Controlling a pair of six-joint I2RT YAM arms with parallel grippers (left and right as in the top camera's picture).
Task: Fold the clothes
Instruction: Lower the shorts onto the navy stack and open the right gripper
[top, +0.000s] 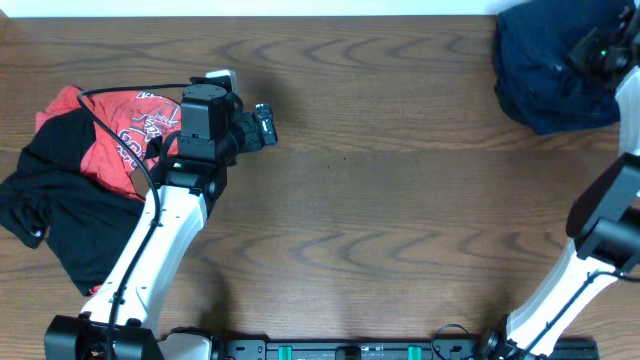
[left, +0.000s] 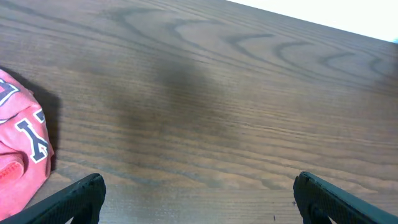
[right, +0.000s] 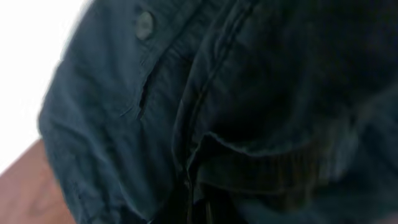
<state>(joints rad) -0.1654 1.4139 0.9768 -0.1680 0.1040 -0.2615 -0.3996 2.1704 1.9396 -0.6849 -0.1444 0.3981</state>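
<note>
The left gripper (left: 199, 190) hangs over bare table (left: 205, 93), fingers (left: 81, 198) spread wide with nothing between them. The red shirt (top: 105, 130) lies just to its left, heaped together with the black garment (top: 50, 215) at the left of the overhead frame.

Over to the upper right corner: the right gripper (top: 600, 48) is shut on the denim (top: 545, 75) above the table, a bunched navy heap at the table's far edge. Its wrist view is all blue cloth, with a button (right: 144, 25) upper left and a seam running down the middle. The fingers are shut, clamped on fabric.

The step in hand looks like letting go of the denim at the far right corner. To spread it well later, pinch 1 layer by the button rather than a thick bunch, lift until the cloth hangs free, then lay it flat where both arms reach.

No bin or basket is in view; the red and black garments lie straight on the wood.
</note>
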